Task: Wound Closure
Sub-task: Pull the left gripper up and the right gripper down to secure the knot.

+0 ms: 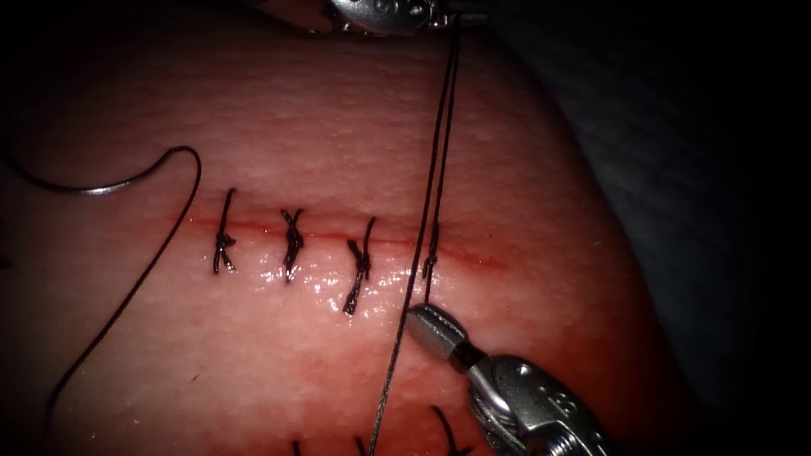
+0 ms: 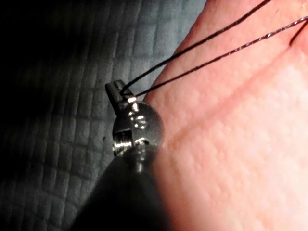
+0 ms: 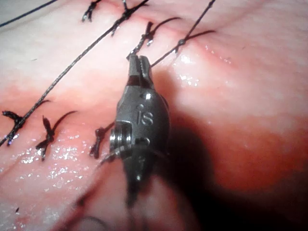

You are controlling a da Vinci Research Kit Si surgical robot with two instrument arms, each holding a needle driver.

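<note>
Pinching the thread point(image 1: 441, 127), the left tool point(image 2: 118, 91) jaws are closed; right tool point(image 1: 422, 325) jaws pressed together, needle point(image 1: 93, 187) lying free.

You are at a surgical training bench: stitched pork-belly tissue point(image 1: 355, 135) lies on a grey quilted cloth point(image 2: 72, 86), with a steel needle-driver tool point(image 1: 432, 328) over it.

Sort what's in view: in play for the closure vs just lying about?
In play: left tool shut on the thread; right tool shut on thread below the cut; tissue.
Lying about: needle, free on tissue left of the cut; three tied stitches.
</note>
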